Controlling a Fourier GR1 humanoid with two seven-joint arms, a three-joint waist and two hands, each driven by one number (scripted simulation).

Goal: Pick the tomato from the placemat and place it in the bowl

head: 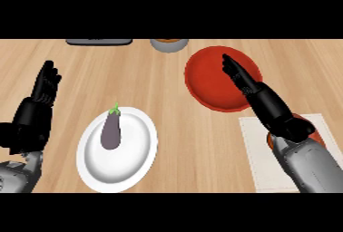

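A red bowl [208,81] sits on the wooden counter at the upper right. My right hand [249,86] stretches over the bowl's right half with its fingers straight, holding nothing. The pale placemat [258,158] lies at the lower right, below the bowl. On it rests the tomato [317,135], of which only red-orange slivers show on either side of my right wrist and forearm. At the left edge my left hand [39,102] rests open with its fingers pointing up.
A white plate [127,167] with a purple eggplant [110,130] on it lies at the lower centre-left. At the back edge are a dark grey flat object [99,41] and a small grey container [169,45] with something orange inside.
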